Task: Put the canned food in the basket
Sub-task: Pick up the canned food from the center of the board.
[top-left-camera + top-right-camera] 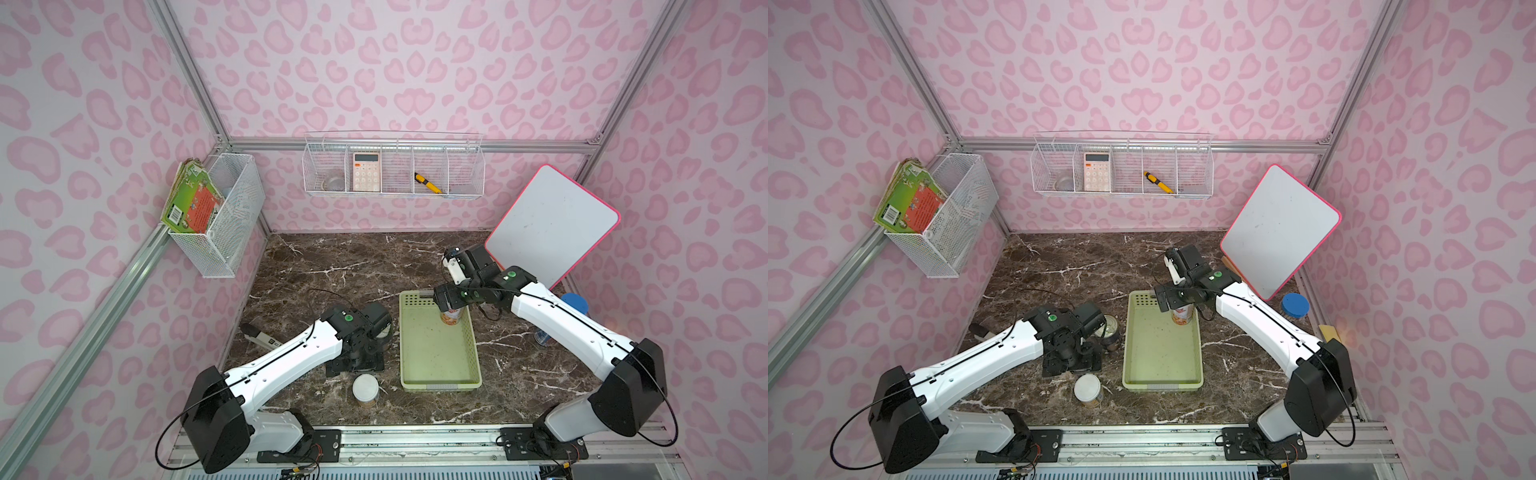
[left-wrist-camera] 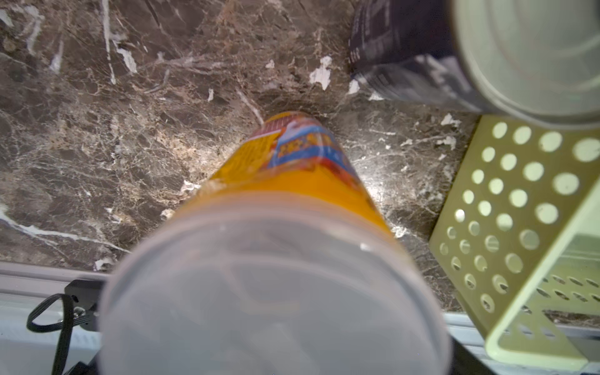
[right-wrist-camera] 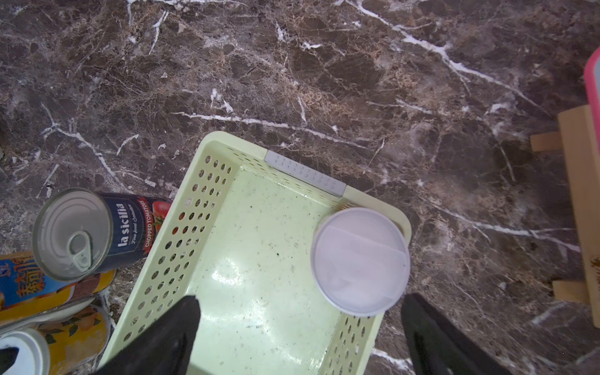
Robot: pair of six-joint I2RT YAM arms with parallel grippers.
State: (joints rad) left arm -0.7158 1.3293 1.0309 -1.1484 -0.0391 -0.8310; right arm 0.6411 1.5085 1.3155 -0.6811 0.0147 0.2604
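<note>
1. Closest to the lens: orange can (image 2: 292, 194), its cloudy white lid filling the lower half of the left wrist view. It stands upright on the marble table (image 2: 130, 130).
2. Upper right of that frame: dark can (image 2: 406, 48), just beside it. The basket (image 2: 506, 201) wall is at the right edge, near.
3. In a top view the left gripper (image 1: 357, 365) sits lower left of centre, pointed down by those cans. Its jaws stand wide open.
4. The right gripper (image 3: 298, 308) has its fingers (image 3: 168, 334) at the bottom of the right wrist view, spread wide and holding nothing.
5. Just above them in frame, the can in the basket (image 3: 358, 261) stands upright in the corner by the grey handle strip (image 3: 305, 175). One in.
6. Lower left of the same view: fruit-label can (image 3: 74, 341), outside the basket too. I judge three cans remain.
7. Step in hand, my read: the left arm picks the orange can. I'd centre the jaws on the body below the lid and come straight down so the dark can isn't clipped.
8. Lift above the perforated wall before crossing. Set it on bare floor, apart from the placed can.
9. I'd raise the right arm straight up first to free the basket.
</note>
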